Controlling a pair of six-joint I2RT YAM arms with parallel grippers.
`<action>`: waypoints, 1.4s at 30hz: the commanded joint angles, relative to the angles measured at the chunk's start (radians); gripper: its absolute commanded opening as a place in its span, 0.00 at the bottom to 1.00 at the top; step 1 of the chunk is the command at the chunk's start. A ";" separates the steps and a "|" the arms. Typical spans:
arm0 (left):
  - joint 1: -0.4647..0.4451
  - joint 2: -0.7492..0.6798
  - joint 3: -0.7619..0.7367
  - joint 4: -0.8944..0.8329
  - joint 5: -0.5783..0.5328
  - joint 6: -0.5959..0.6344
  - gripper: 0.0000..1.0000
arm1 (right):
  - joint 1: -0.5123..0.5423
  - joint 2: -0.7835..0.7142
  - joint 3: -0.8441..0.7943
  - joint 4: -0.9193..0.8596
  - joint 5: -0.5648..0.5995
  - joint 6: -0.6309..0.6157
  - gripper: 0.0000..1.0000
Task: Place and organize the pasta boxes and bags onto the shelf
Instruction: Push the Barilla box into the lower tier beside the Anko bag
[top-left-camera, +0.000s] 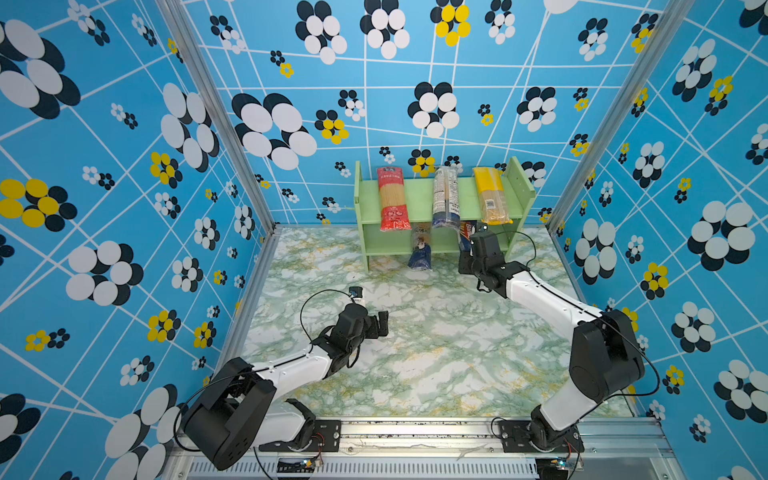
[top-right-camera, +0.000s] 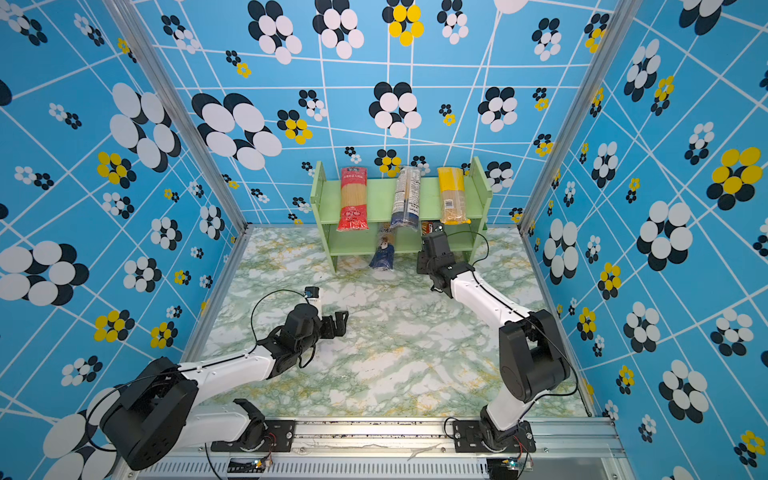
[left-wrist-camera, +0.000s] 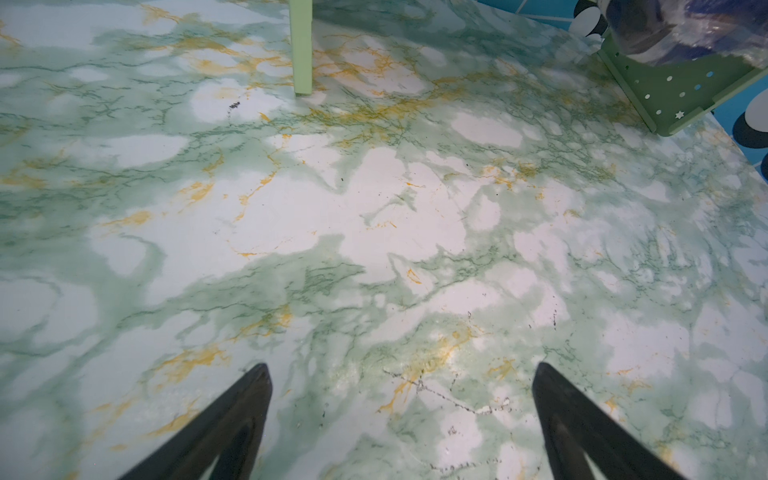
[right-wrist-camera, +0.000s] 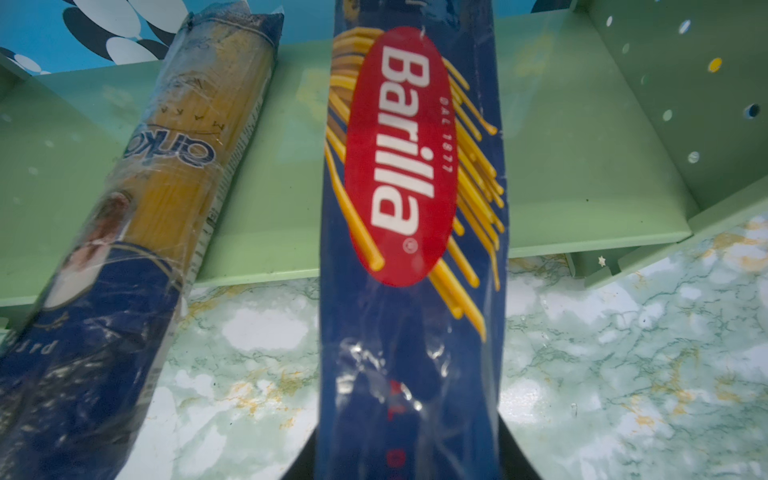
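The light green shelf (top-left-camera: 415, 195) stands at the back of the table. Across its top tier lie a red-ended bag (top-left-camera: 390, 199), a clear bag (top-left-camera: 445, 199) and a yellow-topped bag (top-left-camera: 490, 199). A blue-ended bag (top-left-camera: 420, 253) lies on the lower tier (right-wrist-camera: 582, 166), its near end sticking out over the table. My right gripper (top-left-camera: 471, 245) is shut on the near end of the dark blue Barilla bag (right-wrist-camera: 411, 208), whose far end reaches over the lower tier beside the blue-ended bag (right-wrist-camera: 124, 249). My left gripper (top-left-camera: 382, 324) stands open and holds nothing, low over the tabletop (left-wrist-camera: 401, 370).
The marble-patterned tabletop (top-left-camera: 436, 353) spreads in front of the shelf. Patterned blue walls close in the back and both sides. A shelf leg (left-wrist-camera: 301, 45) and a peg-holed side panel (left-wrist-camera: 685, 91) show in the left wrist view.
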 joint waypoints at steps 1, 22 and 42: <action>0.013 -0.019 -0.011 0.012 0.012 0.002 0.99 | -0.009 -0.007 0.073 0.176 0.027 -0.007 0.00; 0.022 -0.009 -0.002 0.019 0.028 -0.006 0.99 | -0.018 0.035 0.102 0.229 0.008 -0.033 0.00; 0.024 0.006 0.006 0.020 0.035 -0.009 0.99 | -0.034 0.069 0.129 0.249 0.021 -0.042 0.00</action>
